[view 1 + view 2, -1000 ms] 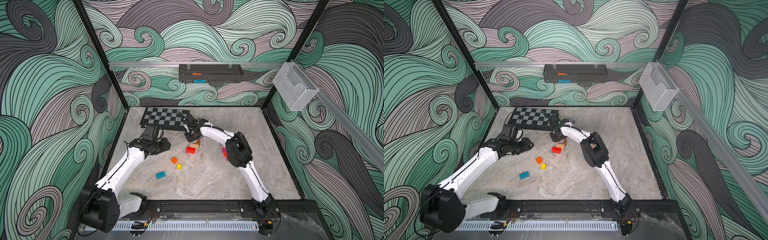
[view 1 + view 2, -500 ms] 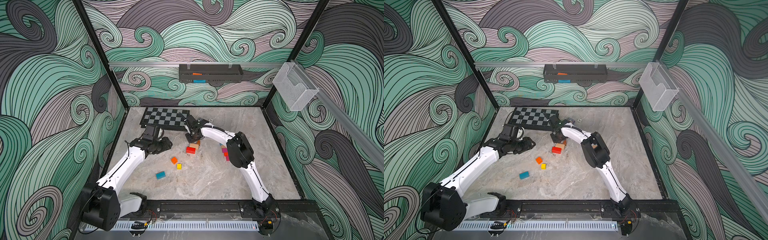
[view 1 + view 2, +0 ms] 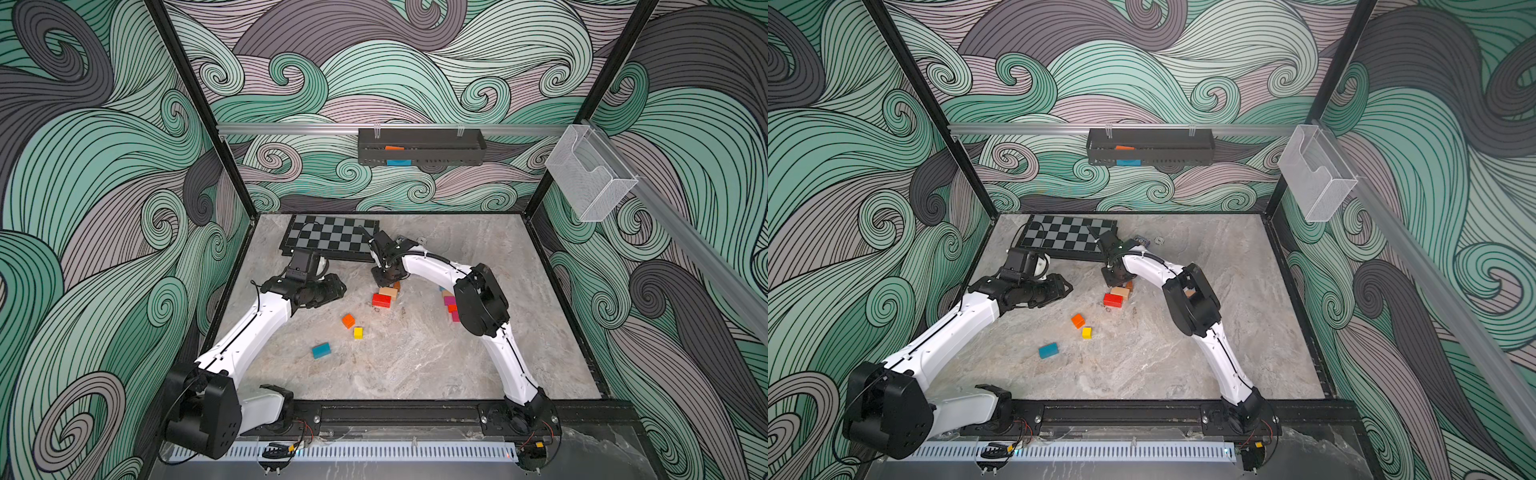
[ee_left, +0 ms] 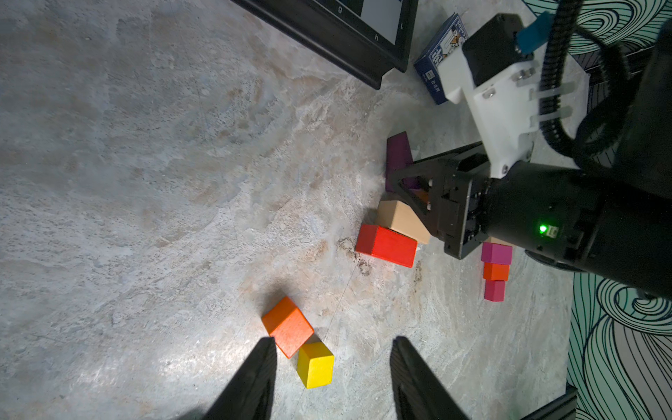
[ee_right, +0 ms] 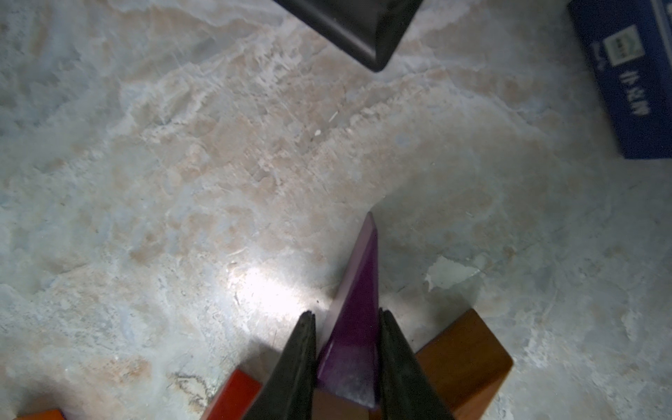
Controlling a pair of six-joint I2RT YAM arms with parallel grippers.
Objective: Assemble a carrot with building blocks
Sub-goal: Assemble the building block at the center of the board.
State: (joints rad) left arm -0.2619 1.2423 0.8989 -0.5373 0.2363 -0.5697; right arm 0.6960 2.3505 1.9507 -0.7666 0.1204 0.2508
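While my right fingers (image 5: pixel 296 367) narrowly flank the wedge (image 5: pixel 358 291), gripping or not I cannot tell, it sits on the table (image 5: pixel 182 182) beside the brown block (image 5: pixel 462 356). Lifting off skewed could drag it over. My left fingers (image 4: pixel 254 382) hang wide, empty.

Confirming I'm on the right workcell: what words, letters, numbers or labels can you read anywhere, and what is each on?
"g": on the chessboard border, left wrist view.
"h": same border, next to it.
"1": same border, at the corner.
Blue card box: a white label and white characters reading "扑克牌", right wrist view.
Building blocks: no text on them.
Top views: nothing large enough to read.
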